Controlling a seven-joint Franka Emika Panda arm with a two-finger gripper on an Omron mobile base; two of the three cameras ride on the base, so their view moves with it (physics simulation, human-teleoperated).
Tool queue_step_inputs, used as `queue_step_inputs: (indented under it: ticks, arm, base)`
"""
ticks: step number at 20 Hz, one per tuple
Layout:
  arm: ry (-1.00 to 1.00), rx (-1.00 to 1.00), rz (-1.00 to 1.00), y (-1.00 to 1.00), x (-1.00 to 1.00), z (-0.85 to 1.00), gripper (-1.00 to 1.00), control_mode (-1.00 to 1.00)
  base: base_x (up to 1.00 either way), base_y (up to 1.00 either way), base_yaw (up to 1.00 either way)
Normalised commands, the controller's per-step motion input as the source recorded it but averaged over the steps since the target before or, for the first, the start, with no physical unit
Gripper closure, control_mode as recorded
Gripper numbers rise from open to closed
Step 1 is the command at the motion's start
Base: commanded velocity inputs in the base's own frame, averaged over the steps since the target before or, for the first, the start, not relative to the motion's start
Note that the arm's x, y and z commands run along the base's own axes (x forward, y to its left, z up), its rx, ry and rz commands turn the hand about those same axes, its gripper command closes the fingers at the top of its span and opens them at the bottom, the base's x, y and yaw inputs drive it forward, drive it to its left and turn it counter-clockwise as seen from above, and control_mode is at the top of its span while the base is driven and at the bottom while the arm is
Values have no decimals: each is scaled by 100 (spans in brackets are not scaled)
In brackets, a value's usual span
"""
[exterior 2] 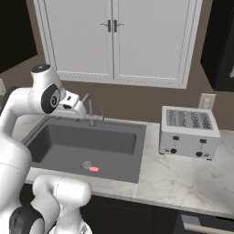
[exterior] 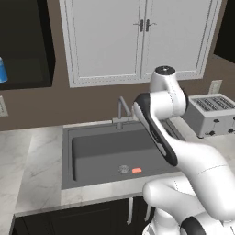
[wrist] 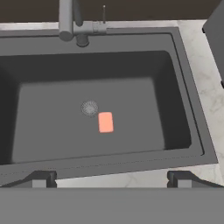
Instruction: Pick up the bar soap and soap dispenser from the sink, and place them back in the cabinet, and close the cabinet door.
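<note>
Overhead, gripper [wrist: 112, 178] gapes empty above, seemingly, bar soap [wrist: 105, 122].

Orange-red bar soap [wrist: 105, 122] flat on the dark grey sink [wrist: 175, 109] floor.
Just beside the round drain; blue soap dispenser [exterior: 2, 70] upright in the open black-brown cabinet [exterior: 27, 46].

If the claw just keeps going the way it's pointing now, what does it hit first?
Most likely the sink floor, near the bar soap and drain ring. The open claw looks down into the basin with nothing between, though the exact landing spot is uncertain.
</note>
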Motion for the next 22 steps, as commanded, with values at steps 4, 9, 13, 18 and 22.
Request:
queue_step_inputs:
  ticks: [4,9,13,18,22]
  arm:
    - [3,0,1,6,1,-6,-100,-100]
    - [1,0,1,2,1,-3,-100,-100]
    - [0,0,3,0,10,0,-100,-100]
    - [0,0,4,0,18,-3,-100,-100]
    - [0,0,4,0,8,-11,-100,-100]
  base:
    - [0,0,0]
    - [0,0,0]
    - [0,0,0]
    - [0,0,0]
    - [0,0,0]
